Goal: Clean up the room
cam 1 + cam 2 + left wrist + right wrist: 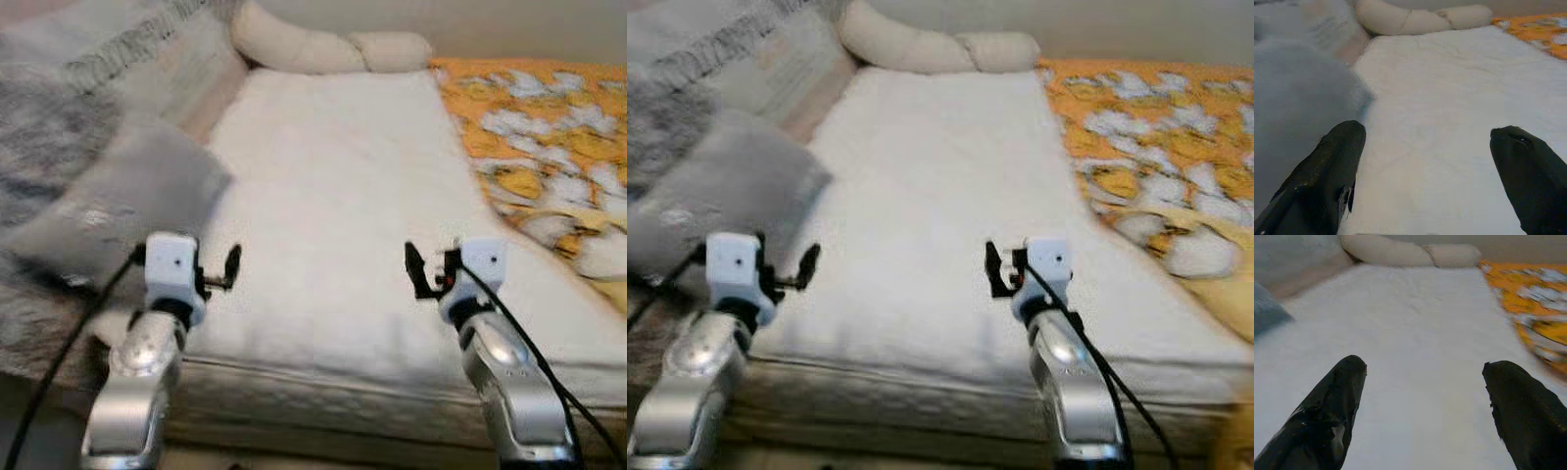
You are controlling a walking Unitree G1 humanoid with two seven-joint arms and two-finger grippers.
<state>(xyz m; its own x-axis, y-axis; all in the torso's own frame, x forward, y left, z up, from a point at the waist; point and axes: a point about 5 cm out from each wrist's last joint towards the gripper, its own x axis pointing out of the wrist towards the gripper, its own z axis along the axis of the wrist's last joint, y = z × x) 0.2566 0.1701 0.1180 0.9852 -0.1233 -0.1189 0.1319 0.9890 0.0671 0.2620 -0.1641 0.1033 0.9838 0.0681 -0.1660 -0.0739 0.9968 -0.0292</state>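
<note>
We stand at the near edge of the bed [323,382], both arms raised over it at about the same height, and we hold nothing. Our left tool [227,269] hovers above the near left part of the white mattress cover [333,196], its two black fingers [1327,171] spread wide with bare white fabric between them; our right tool [419,272] hovers above the near right part, its fingers [1327,411] spread just as wide. We judge this open, level stance to be a ready pose: the tools are set to close on whatever we choose to tidy, and neither has committed to a thing yet. The likeliest thing to handle is the grey furry cushion [127,196], which lies tilted over the bed's left edge, resting partly on the white cover and partly on the grey fluffy blanket [49,127] heaped along that side; it sits just beside our left tool, so that arm seems best placed for it. At the far edge a long cream bolster pillow [323,47] lies across the head of the bed, apparently already where it belongs. Along the right edge an orange and white patterned blanket [549,137] is spread, rumpled near the corner, and we judge it may need straightening too.
</note>
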